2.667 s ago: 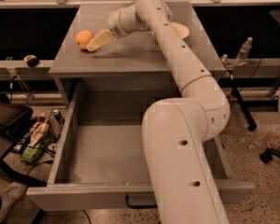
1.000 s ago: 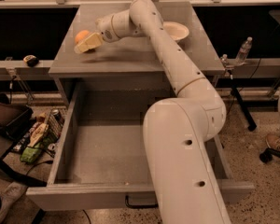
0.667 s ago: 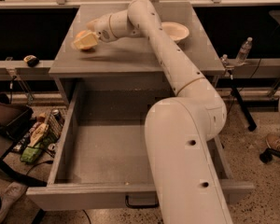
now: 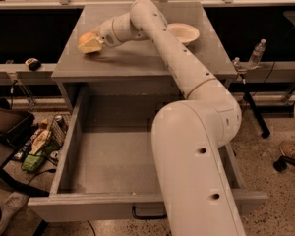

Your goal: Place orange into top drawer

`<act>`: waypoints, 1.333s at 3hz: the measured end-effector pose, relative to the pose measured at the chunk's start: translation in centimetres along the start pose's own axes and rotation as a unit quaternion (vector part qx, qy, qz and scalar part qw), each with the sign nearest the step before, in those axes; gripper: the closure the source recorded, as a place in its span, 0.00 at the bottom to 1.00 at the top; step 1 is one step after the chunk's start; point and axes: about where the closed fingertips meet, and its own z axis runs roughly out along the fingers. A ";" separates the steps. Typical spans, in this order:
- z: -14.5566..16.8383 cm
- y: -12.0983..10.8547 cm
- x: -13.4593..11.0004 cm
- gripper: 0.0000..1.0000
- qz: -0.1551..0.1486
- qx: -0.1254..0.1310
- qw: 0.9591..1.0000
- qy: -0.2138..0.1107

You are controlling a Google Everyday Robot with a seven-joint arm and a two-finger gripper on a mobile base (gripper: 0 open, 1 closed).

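The orange (image 4: 83,36) is at the left of the grey cabinet top (image 4: 137,58), mostly covered by my gripper (image 4: 90,44). The gripper reaches in from the right and its pale fingers (image 4: 92,45) are closed around the orange, just above the surface. The top drawer (image 4: 88,206) is pulled wide open below the cabinet top. Its grey inside holds nothing. Its black handle (image 4: 148,213) shows at the front panel's lower edge. My white arm (image 4: 187,82) crosses over the drawer's right half.
A white bowl (image 4: 183,32) sits on the cabinet top, right of the arm. A plastic bottle (image 4: 257,52) stands on a ledge at the right. A wire basket of clutter (image 4: 42,144) lies on the floor at the left, and a brown bag on a dark raised surface beside it.
The gripper has moved left along the cabinet top to the orange and closed around it; the orange has shifted slightly left with it.
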 end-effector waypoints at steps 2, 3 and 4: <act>0.0 0.0 0.0 1.00 0.000 0.000 1.000 0.000; -1.3 1.4 -2.5 1.00 -0.039 -0.013 0.999 0.007; -6.5 1.7 -5.5 1.00 -0.066 0.016 0.997 0.023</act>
